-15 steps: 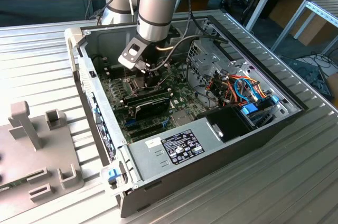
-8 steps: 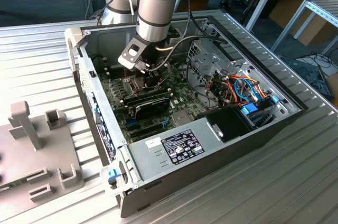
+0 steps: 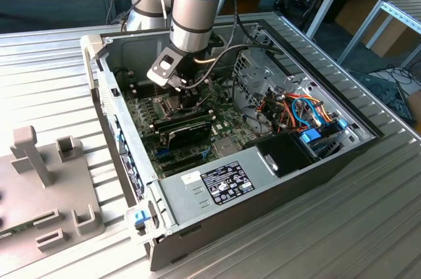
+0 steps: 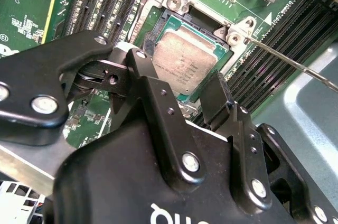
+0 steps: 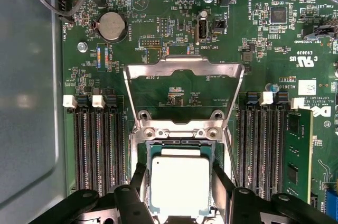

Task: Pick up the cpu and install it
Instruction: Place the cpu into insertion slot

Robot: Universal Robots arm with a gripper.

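Gripper [image 5: 180, 177] astride cpu [image 5: 180, 187] in socket [image 5: 179, 130]

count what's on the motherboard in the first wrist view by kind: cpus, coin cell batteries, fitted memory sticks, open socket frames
cpu: 1
coin cell battery: 1
memory stick: 1
open socket frame: 1
total: 4

In both wrist views we find the gripper [image 5: 179, 175] [image 4: 179, 73] cut off by the picture's edge; it covers one edge of the cpu [image 5: 179, 189] [image 4: 182, 57], and we cannot judge its grip.
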